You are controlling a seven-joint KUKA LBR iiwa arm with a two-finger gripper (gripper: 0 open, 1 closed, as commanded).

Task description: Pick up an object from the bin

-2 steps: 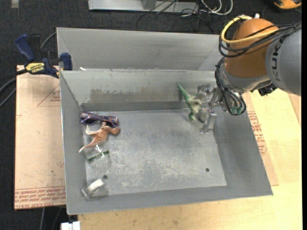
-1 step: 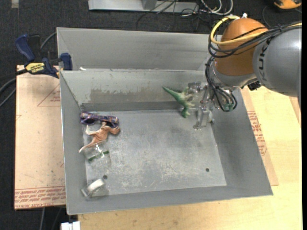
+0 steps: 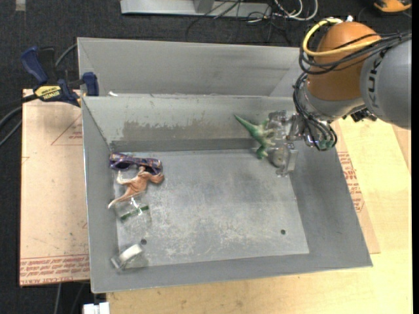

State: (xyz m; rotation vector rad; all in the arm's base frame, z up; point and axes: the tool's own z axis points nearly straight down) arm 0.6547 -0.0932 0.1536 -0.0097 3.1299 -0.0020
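Where the tool [image 3: 283, 161] overlaps a green toy [image 3: 251, 129] (partly hidden), its grip cannot be told.

- On the left side of the bin [image 3: 216, 208] you have a crumpled purple wrapper [image 3: 134, 162].
- Touching its lower edge, you see a tan toy animal [image 3: 139, 184].
- Below that lies a clear plastic piece with green bits [image 3: 134, 211].
- Near the front left corner, you see a white roll-like piece, apart from the rest.
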